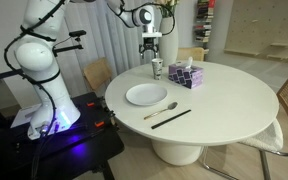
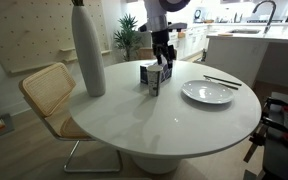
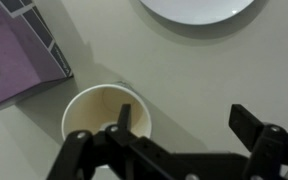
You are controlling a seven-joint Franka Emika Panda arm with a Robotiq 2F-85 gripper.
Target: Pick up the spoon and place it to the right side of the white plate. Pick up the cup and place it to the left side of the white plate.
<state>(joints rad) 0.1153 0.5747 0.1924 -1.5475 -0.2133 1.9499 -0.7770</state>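
Table setting seen from two exterior cameras and from my wrist. My fingers (image 1: 152, 45) hang straight down above and off to one side of the cup (image 1: 157, 68) at the far part of the round white table (image 1: 234, 95). They stand wide apart and hold nothing.

Wrist view, looking down: the cup (image 3: 106, 115) is upright and its pale inside is open to view. One finger (image 3: 121, 122) lies over the cup's mouth, and the other finger (image 3: 246, 122) is outside the rim, over bare table, so the cup's wall on that side falls between the two. Neither finger touches the cup. The purple patterned tissue box (image 3: 14, 60) is just beside the cup, and the edge of the white plate (image 3: 199, 10) shows at the top of that view.

Exterior views: the white plate (image 1: 146, 95) lies flat near the cup. The spoon (image 1: 161, 109) lies on the table just beside the plate's rim, between the plate and a long thin black stick (image 1: 171, 118), and roughly parallel to that stick. In an exterior view, a tall white vase (image 2: 88, 50) stands apart from the cup (image 2: 155, 80), with my fingers (image 2: 164, 58) above and off to one side of the cup, only one of them over it.
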